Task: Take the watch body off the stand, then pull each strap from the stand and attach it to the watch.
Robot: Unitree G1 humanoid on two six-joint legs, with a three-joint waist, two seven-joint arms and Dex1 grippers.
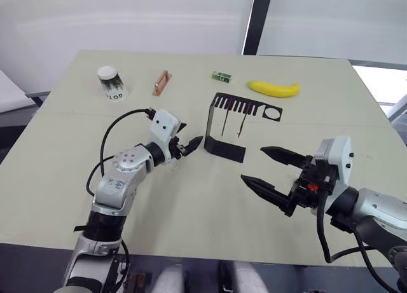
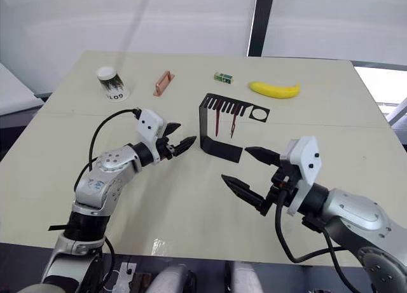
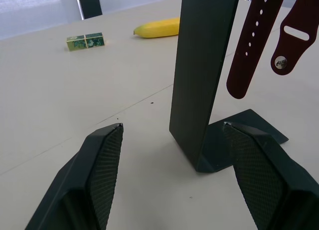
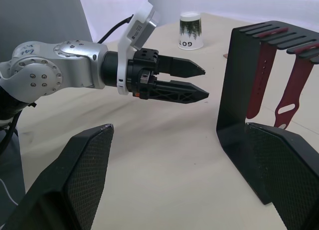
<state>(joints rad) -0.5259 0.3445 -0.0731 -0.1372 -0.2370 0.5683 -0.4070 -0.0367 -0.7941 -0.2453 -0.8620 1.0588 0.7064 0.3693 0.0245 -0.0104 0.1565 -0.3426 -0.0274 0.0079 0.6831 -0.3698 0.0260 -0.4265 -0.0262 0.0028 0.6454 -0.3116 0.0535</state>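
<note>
The black stand (image 1: 219,124) sits at the table's centre. Two dark-red straps (image 1: 225,122) (image 1: 242,124) hang from its comb-slotted top; the left wrist view shows them close up as one strap (image 3: 254,45) and the other strap (image 3: 291,35). The watch body is out of view, and the round hole (image 1: 272,113) at the top's end looks empty. My left gripper (image 1: 192,133) is open just left of the stand's upright wall (image 3: 199,65), not touching it. In front and to the right of the stand, my right gripper (image 1: 252,163) hangs open and empty, pointing at the stand (image 4: 234,90) and the left gripper (image 4: 206,83).
Along the far side of the table lie a white cup (image 1: 111,82), a copper-coloured bar (image 1: 161,82), a small green box (image 1: 220,76) and a banana (image 1: 273,88). Bare tabletop (image 1: 191,197) lies between my arms and the near edge.
</note>
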